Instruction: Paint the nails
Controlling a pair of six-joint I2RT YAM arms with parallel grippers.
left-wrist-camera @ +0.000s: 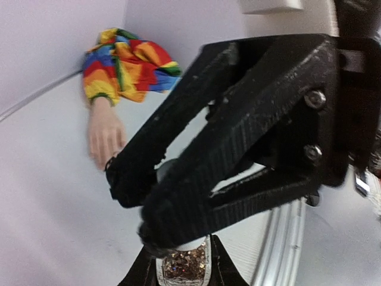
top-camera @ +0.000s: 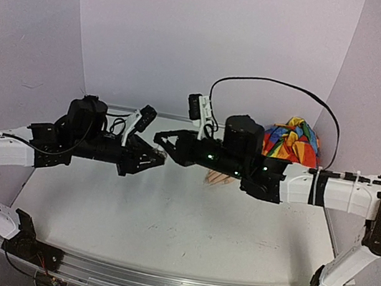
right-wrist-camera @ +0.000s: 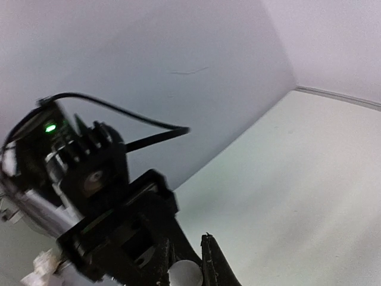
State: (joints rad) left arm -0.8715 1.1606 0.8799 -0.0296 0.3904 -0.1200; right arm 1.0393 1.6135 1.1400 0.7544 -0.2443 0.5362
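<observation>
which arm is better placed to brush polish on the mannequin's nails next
Right, likely. The right gripper grips the cap of the glitter polish bottle held by the left gripper, and the mannequin hand lies under the right arm.

High rear overview of table (top-camera: pixel 162 233); two close wrist views face-to-face.

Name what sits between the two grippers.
A glittery polish bottle: the left gripper holds its body, and the right gripper has its jaws on the white cap. The left wrist view shows this best.
</observation>
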